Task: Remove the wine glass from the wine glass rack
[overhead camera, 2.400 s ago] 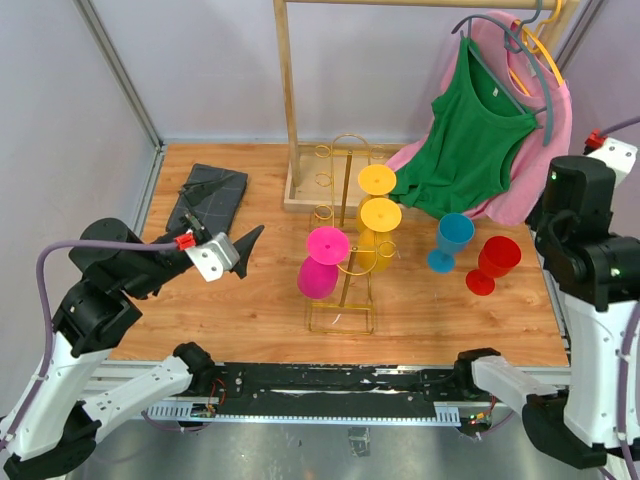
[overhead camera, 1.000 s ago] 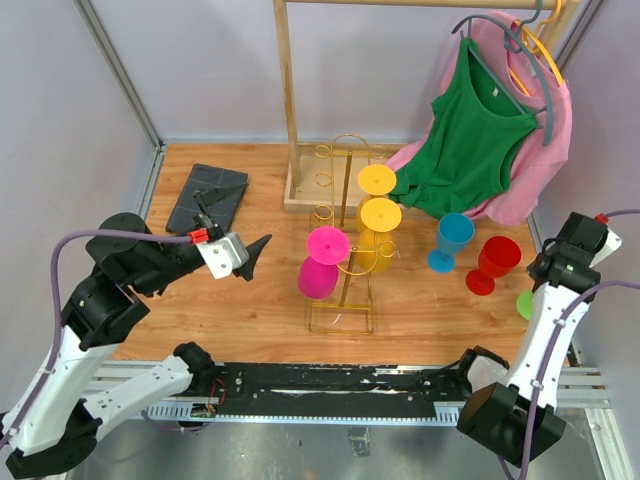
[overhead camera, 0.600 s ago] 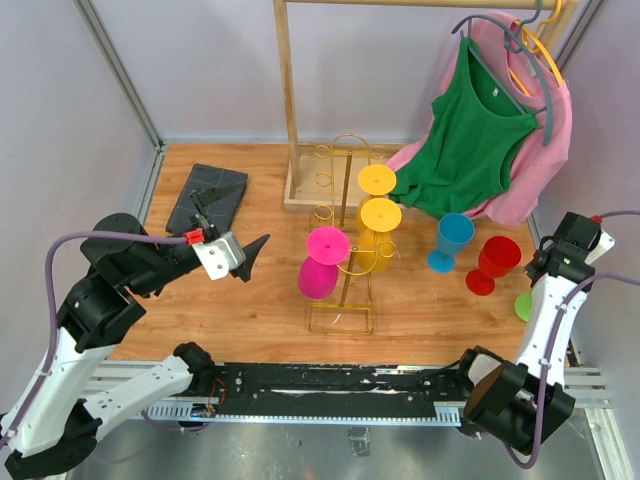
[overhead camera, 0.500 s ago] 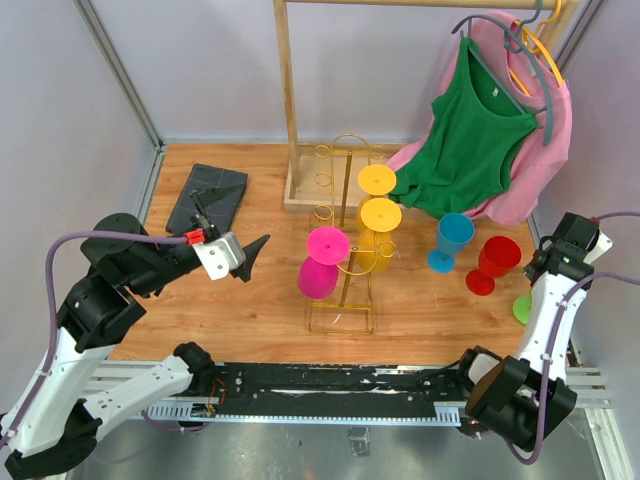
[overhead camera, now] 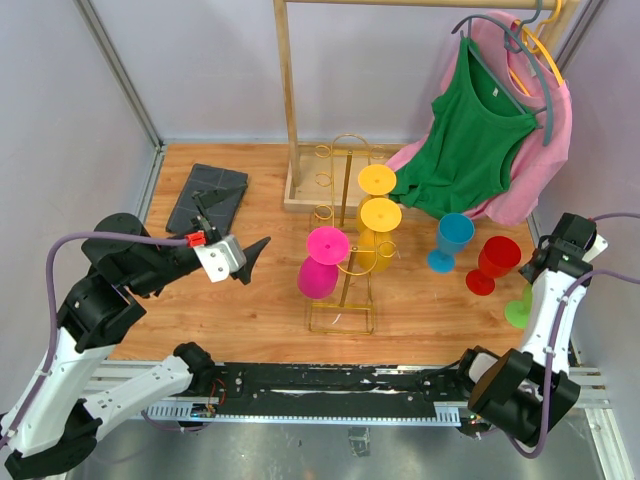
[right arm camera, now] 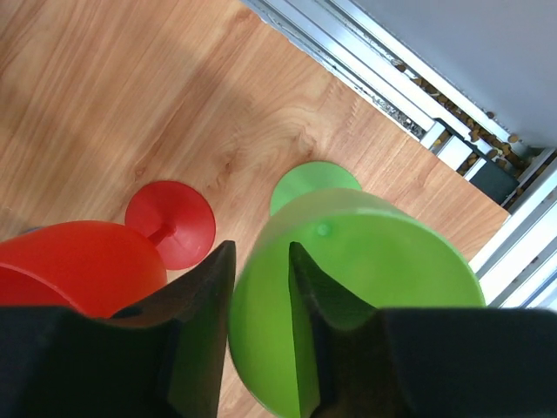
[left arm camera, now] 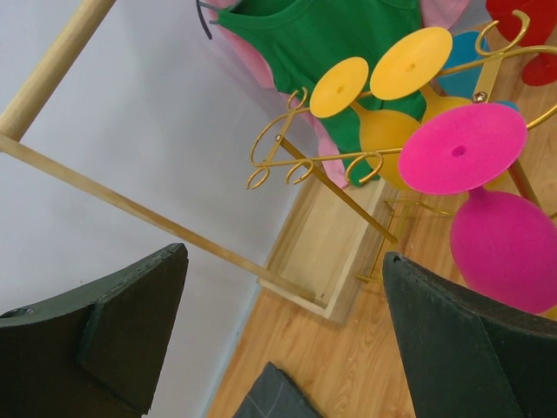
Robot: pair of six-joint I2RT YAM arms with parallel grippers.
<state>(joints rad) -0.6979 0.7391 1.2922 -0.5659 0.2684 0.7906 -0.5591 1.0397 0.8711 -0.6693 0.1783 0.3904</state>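
The gold wire wine glass rack (overhead camera: 345, 270) stands mid-table with a pink wine glass (overhead camera: 320, 262) and two yellow wine glasses (overhead camera: 378, 214) hanging upside down on it. In the left wrist view the rack (left arm camera: 331, 161) and pink glass (left arm camera: 496, 218) lie ahead of my left gripper (left arm camera: 283, 252), which is wide open and holds nothing. A green wine glass (overhead camera: 518, 308) stands upright at the table's right edge. My right gripper (right arm camera: 261, 248) straddles the rim of the green glass (right arm camera: 374, 261), one finger inside the bowl and one outside, jaws slightly apart.
A red glass (overhead camera: 495, 262) and a blue glass (overhead camera: 452, 240) stand just left of the green one. A wooden clothes rail (overhead camera: 290, 100) with a green top (overhead camera: 470, 140) and pink garment rises behind. A dark folded cloth (overhead camera: 208, 195) lies far left. The metal table edge (right arm camera: 418, 104) runs close to the green glass.
The right arm has brought the green glass down onto the table beside the red one, and its jaws have parted from shut. The left arm has barely moved.
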